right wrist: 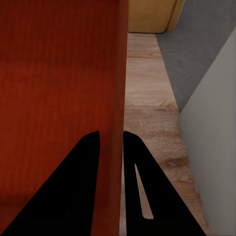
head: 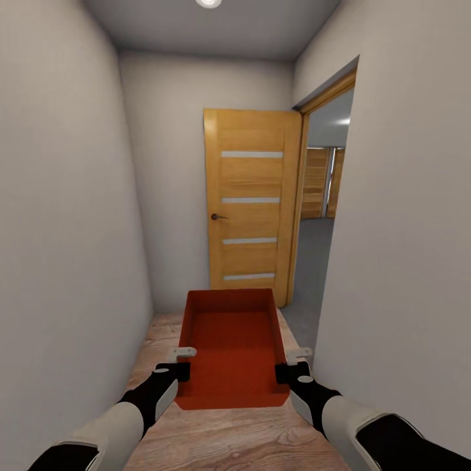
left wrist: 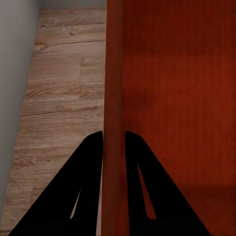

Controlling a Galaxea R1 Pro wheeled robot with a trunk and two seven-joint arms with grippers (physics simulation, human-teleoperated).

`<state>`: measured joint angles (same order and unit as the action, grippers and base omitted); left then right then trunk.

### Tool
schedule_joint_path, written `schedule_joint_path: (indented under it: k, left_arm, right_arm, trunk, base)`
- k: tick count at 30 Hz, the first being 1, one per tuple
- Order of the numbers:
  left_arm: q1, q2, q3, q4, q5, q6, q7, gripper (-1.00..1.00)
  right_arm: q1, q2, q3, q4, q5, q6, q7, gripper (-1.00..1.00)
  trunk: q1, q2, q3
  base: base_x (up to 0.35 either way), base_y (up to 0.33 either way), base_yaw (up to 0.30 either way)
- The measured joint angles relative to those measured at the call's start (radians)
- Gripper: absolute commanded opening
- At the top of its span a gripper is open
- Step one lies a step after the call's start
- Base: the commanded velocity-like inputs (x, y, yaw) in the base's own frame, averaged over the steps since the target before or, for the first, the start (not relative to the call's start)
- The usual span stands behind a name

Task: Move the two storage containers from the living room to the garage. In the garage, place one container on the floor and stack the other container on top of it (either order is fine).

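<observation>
Reaching forward from the bottom corners of the head view, both arms stretch out level and roughly parallel, carrying one storage container [head: 234, 343] between them in a narrow white-walled hallway. The left gripper [head: 175, 367] is pinched onto the bin's left wall near its near end, one finger inside and one outside, and the left wrist view shows the two dark fingers [left wrist: 83, 187] closed against that thin orange-red wall [left wrist: 114, 98]. The right gripper [head: 292, 368] clamps the opposite wall in the same manner, its fingers [right wrist: 78, 187] straddling the rim. The container sits upright and open-topped, its interior empty, held above the light wood-plank flooring [head: 229, 438]. Ahead stands an orange-wood door [head: 252, 203] with pale stripes, swung open beside a doorway [head: 320, 216] onto grey concrete floor [head: 311, 261].
</observation>
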<state>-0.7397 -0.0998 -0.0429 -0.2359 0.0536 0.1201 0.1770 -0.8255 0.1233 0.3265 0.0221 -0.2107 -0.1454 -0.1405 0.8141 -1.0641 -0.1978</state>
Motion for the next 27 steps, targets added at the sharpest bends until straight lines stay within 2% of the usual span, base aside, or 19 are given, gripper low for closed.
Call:
schedule_joint_path:
  k: [15,16,17,27]
  left_arm:
    - [0.0,0.002,-0.003,0.001,0.004,-0.001,-0.001,-1.0]
    - [0.001,0.001,-0.014,0.001,0.018,-0.001,0.005,-1.0]
    - [0.0,0.001,-0.014,0.002,0.018,-0.001,0.005,-1.0]
    - [0.0,0.002,-0.015,0.001,0.019,-0.002,0.005,-1.0]
  right_arm:
    - [0.0,0.004,0.156,0.004,-0.157,-0.001,0.0,-1.0]
    - [0.0,-0.001,-0.094,0.0,0.095,0.0,-0.001,-1.0]
    - [0.0,-0.001,-0.124,0.0,0.124,0.001,-0.002,-1.0]
    - [0.0,0.0,-0.125,0.0,0.125,0.0,-0.002,-1.0]
  trunk:
    - [-0.001,0.0,0.0]
    - [-0.001,0.0,0.0]
    - [-0.001,0.0,0.0]
    - [-0.001,0.0,0.0]
  base:
    - [0.286,0.0,0.0]
    - [0.322,0.0,0.0]
    - [0.322,0.0,0.0]
    - [0.322,0.0,0.0]
